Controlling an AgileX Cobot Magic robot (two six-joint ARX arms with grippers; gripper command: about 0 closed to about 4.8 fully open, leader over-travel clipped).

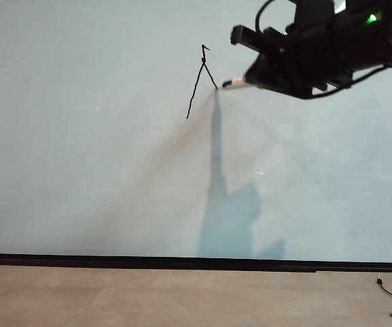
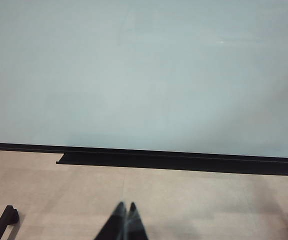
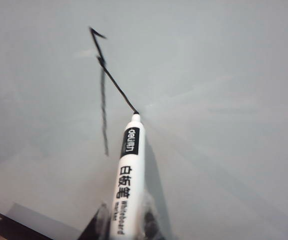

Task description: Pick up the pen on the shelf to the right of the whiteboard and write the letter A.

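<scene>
Outside, the right gripper (image 1: 250,80) reaches in from the upper right, clamped on the pen (image 1: 234,84), whose tip touches the whiteboard (image 1: 80,170) at the end of the unfinished letter A (image 1: 201,78). Next, the left gripper (image 2: 124,220) hangs low above the floor (image 2: 209,205), fingers together. Lastly, the right wrist shows the pen (image 3: 128,175) tip at the stroke's end.
</scene>
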